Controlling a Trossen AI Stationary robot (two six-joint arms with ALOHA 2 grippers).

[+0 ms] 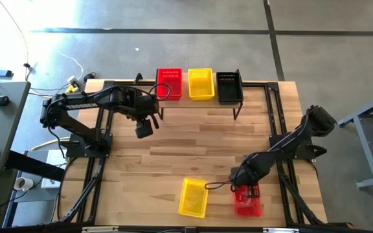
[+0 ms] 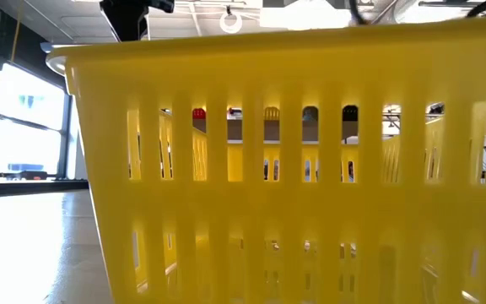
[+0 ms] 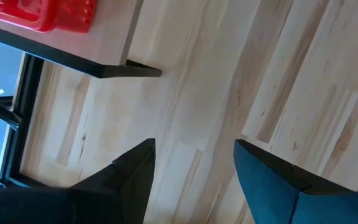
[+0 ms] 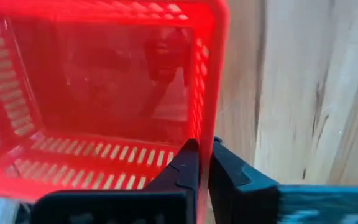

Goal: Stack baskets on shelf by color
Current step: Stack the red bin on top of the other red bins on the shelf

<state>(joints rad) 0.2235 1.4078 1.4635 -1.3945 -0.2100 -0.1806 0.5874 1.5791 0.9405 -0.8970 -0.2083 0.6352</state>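
Observation:
A red basket (image 1: 248, 203) sits near the table's near edge, with my right gripper (image 1: 241, 188) shut on its wall; the right wrist view looks into this basket (image 4: 98, 93). A yellow basket (image 1: 193, 197) lies to its left and fills the low view (image 2: 294, 169). On the shelf (image 1: 196, 103) at the far edge stand a red basket (image 1: 169, 83), a yellow basket (image 1: 200, 83) and a black basket (image 1: 228, 87). My left gripper (image 1: 144, 126) hovers open in front of the shelf's left end, over bare wood (image 3: 194, 168). My right gripper pinches the red basket's perforated side wall (image 4: 202, 127) at its rim, on the basket's far side (image 1: 243, 192). One finger (image 4: 185, 165) is inside the basket and the other (image 4: 229, 168) outside. The fingers come from above, slanting down. Whether the basket is lifted, I cannot tell.
The shelf's black legs (image 1: 236, 113) stand on the tabletop, and one leg's foot shows close to my left gripper (image 3: 129, 70). Bare wood (image 1: 199, 145) lies between the shelf and the two near baskets. Black frame rails (image 1: 280, 129) run along the table's sides.

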